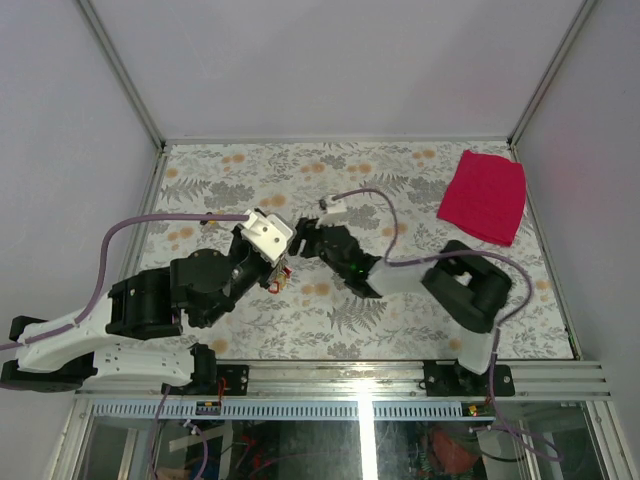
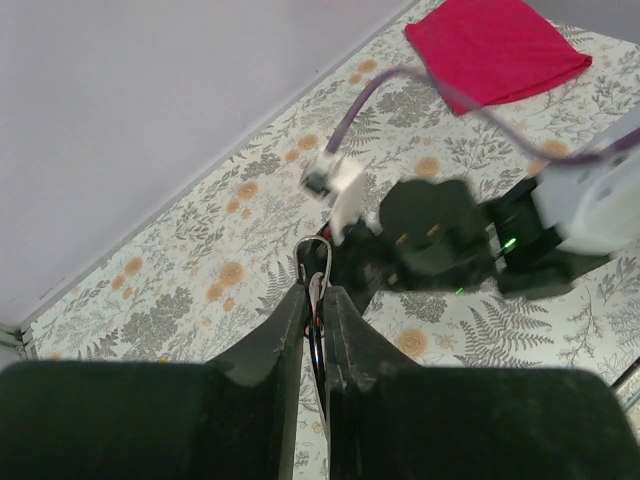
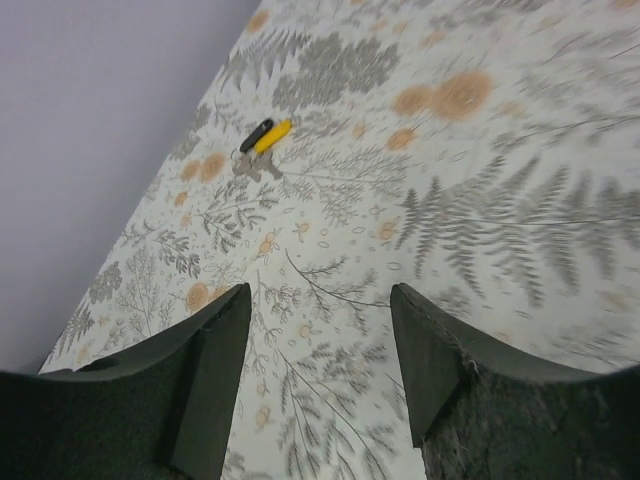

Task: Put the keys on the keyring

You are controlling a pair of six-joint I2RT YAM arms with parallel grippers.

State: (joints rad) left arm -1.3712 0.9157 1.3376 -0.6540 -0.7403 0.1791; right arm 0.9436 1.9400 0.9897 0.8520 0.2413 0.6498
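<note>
The keyring [image 2: 314, 262], a thin silver wire loop, stands up out of the tips of the left gripper [image 2: 315, 295], whose fingers are pressed almost together and pinch the wire between them, above the table. Just beyond the loop sits the dark right gripper [image 3: 318, 295]; its own camera shows its fingers spread wide with nothing between them. Two keys [image 3: 262, 140], one with a yellow head and one with a black head, lie together on the flower-patterned table [image 1: 400, 320], well ahead of the right gripper. A red cloth [image 1: 484, 196] lies near the table's far right corner.
</note>
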